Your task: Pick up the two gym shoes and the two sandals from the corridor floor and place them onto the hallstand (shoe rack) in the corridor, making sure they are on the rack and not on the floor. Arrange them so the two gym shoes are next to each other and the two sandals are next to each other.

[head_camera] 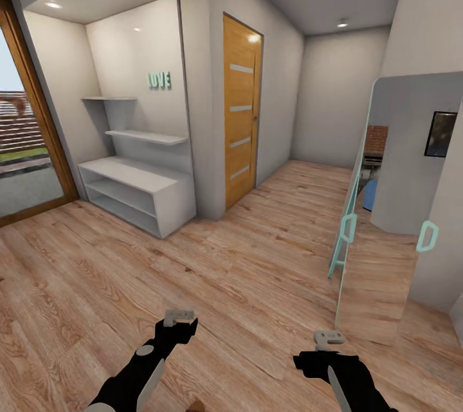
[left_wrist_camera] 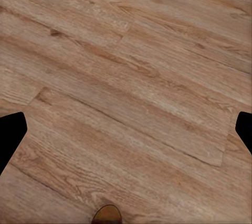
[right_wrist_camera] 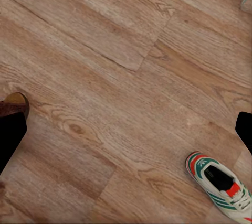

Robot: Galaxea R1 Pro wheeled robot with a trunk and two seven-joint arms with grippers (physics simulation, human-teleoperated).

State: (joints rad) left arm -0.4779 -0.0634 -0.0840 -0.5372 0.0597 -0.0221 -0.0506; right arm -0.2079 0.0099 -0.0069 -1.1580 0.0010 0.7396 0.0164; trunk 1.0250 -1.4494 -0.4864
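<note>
Shoes lie low around the robot on the wooden floor (head_camera: 244, 283). One white sneaker (right_wrist_camera: 220, 181) with green stripes and a red-orange heel and tongue rests flat on the boards in the right wrist view, cut off at the picture's edge. The toe of a brown sandal (right_wrist_camera: 14, 104) peeks in at the opposite edge of that view, just beside one dark finger, though I cannot tell if they touch. Another brown tip, probably the same sandal, shows at the edge of the left wrist view and again at the very bottom of the head view, between the two arms.

The shoe rack (head_camera: 138, 195) stands well ahead on the left in an alcove: a long low white unit with a flat top over two open shelves, floating white shelves (head_camera: 146, 136) on the wall above it, and teal letters (head_camera: 159, 80) higher up. Its top and shelves look bare.

The left hand (head_camera: 179, 317) and the right hand (head_camera: 328, 337) both hover high above the floor, well apart. Each wrist view shows its fingers spread wide at the picture's sides with only floor between them, so both hands are released and carry nothing.

A wooden door (head_camera: 241, 117) stands right of the alcove, and a tall mirror (head_camera: 392, 206) with teal handles stands on the right.
</note>
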